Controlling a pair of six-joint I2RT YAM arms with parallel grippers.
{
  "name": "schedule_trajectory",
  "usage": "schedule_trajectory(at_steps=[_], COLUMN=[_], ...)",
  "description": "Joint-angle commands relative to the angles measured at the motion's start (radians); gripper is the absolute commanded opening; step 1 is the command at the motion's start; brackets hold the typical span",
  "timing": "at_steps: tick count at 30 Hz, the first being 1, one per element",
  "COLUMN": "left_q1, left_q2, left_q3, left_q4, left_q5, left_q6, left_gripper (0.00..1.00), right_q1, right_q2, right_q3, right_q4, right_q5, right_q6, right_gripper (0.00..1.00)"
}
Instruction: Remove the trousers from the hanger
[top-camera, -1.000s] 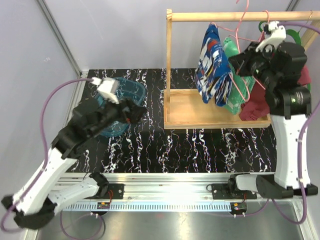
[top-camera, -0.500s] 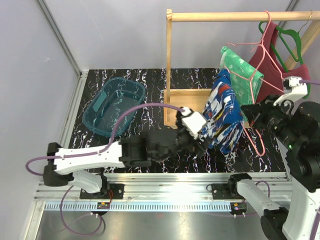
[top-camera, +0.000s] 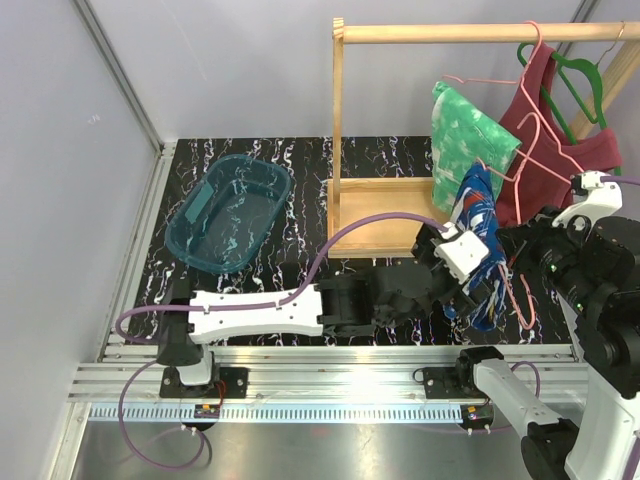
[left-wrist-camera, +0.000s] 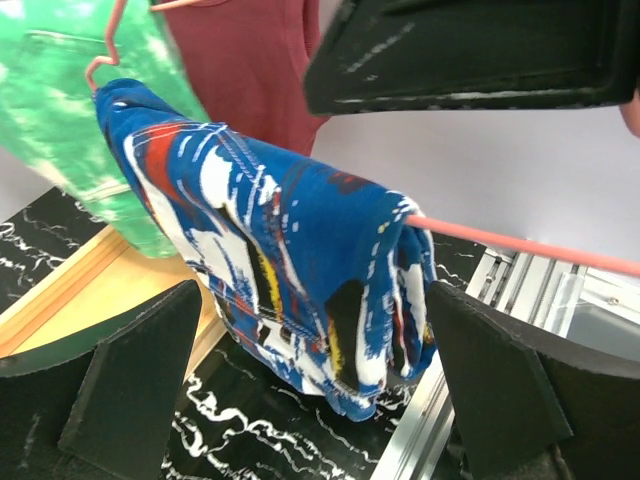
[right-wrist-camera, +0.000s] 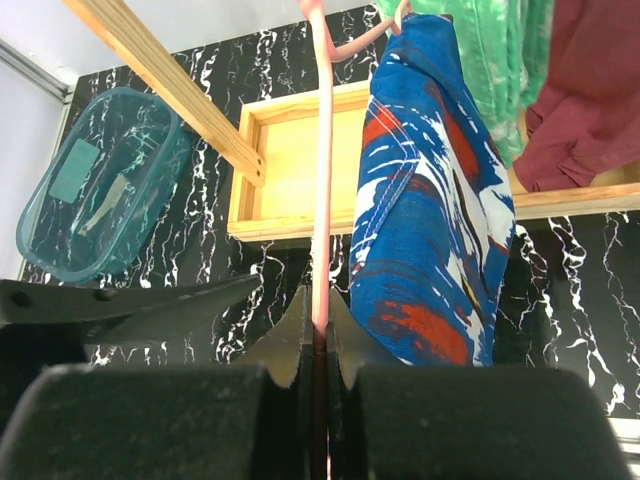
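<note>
Reaches further right w/ L gripper (left-wrist-camera: 310, 390), spread wide around blue trousers (left-wrist-camera: 280, 260), not yet pinching. Clamps pink hanger (right-wrist-camera: 322, 200) w/ R gripper (right-wrist-camera: 318, 330); holds trousers draped over its bar, above table (top-camera: 300, 290) front-right. Looks ready for pull-off.

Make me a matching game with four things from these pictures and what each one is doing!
Things:
1. blue trousers
2. pink hanger
3. tub
4. left gripper

What it is doing:
A. sitting on the black table
B. pinched in the right gripper
C. draped over a thin pink bar
D. open, with the printed cloth in front of it

Pairs: 1-C, 2-B, 3-A, 4-D
</note>
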Motion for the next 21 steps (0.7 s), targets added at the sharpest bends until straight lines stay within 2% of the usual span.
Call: schedule_trajectory(at_steps=[1,5,8,10,12,13,14,21], left_q1=[-0.010,-0.011,-0.013,-0.013,-0.013,-0.013,-0.013,-0.013], left_q2=[0.022,0.063,0.082,0.097,0.112,0.117,0.122,0.160], left_q3=[0.077,0.112,0.128,0.143,0.154,0.163,0.166,0.207], left_q4=[0.070,0.050,0.041,0.033,0.022,0.016,0.016,0.001], left_q5=[-0.008,-0.005,-0.031,-0.041,-0.057,-0.057,-0.069,-0.158], left_q6=[-0.009,0.002,0.004,0.004,0.040,0.045,0.057,0.088], left_gripper=[0.99,0.99,0.93,0.82,0.76,0.67,0.64,0.61], right_q1=[-0.001,-0.003,-0.003,-0.003,-0.001,-0.001,-0.003,-0.003], right_q2=[-0.012,0.003,0.009,0.005,0.005,0.003,0.003,0.003], right_q3=[0.063,0.089,0.109,0.114,0.121,0.123,0.123,0.120], right_q4=[0.177,0.183,0.182,0.186,0.186,0.182,0.186,0.202], right_q5=[0.021,0.008,-0.007,-0.021,-0.012,-0.008,-0.010,-0.051], right_q6=[-0.007,-0.007,-0.005,-0.002,-0.005,-0.007,-0.007,0.006], right_gripper=[0.00,0.00,0.00,0.00,0.00,0.00,0.00,0.00])
